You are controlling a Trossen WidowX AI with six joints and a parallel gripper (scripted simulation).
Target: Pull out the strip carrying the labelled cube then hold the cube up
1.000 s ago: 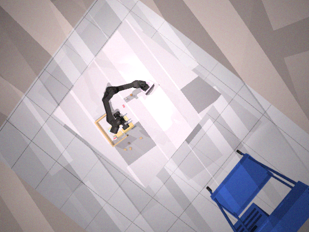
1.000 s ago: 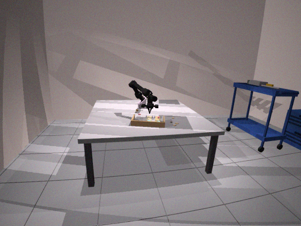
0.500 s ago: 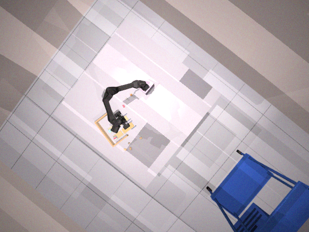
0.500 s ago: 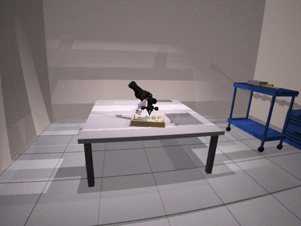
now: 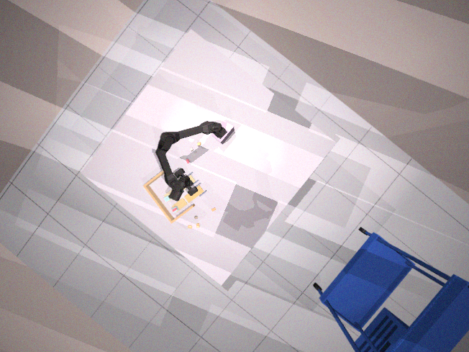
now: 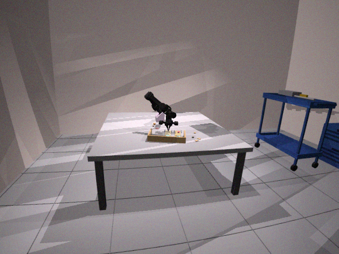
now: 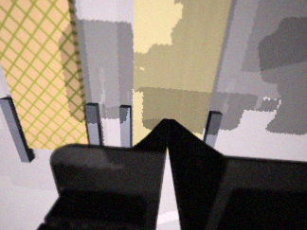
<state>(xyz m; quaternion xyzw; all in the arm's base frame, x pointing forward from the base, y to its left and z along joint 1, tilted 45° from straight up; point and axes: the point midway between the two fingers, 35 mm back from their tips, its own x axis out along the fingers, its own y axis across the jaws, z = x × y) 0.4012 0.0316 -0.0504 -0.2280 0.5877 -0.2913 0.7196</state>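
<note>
A plain yellow strip (image 7: 185, 69) lies between thin grey rails in the wrist view. A crosshatched orange-yellow strip (image 7: 43, 55) (image 5: 179, 203) lies beside it; the top view shows a narrow gap across it. My gripper (image 7: 168, 124) (image 6: 168, 130) is shut and empty, its tips low over the plain strip near its end; whether they touch it I cannot tell. A teal block (image 5: 166, 198) (image 6: 168, 135) and a red-topped block (image 5: 174, 208) stand in the wooden frame. No label is readable, so the labelled cube cannot be told. The arm hides part of the strips.
A wooden frame (image 5: 158, 203) (image 6: 167, 138) surrounds the strips on several sides. Short grey posts (image 7: 214, 126) flank the strip ends. Small tan pieces (image 5: 213, 209) and a red piece (image 5: 187, 160) lie outside the frame. A blue cart (image 5: 367, 281) (image 6: 299, 99) stands beyond the table.
</note>
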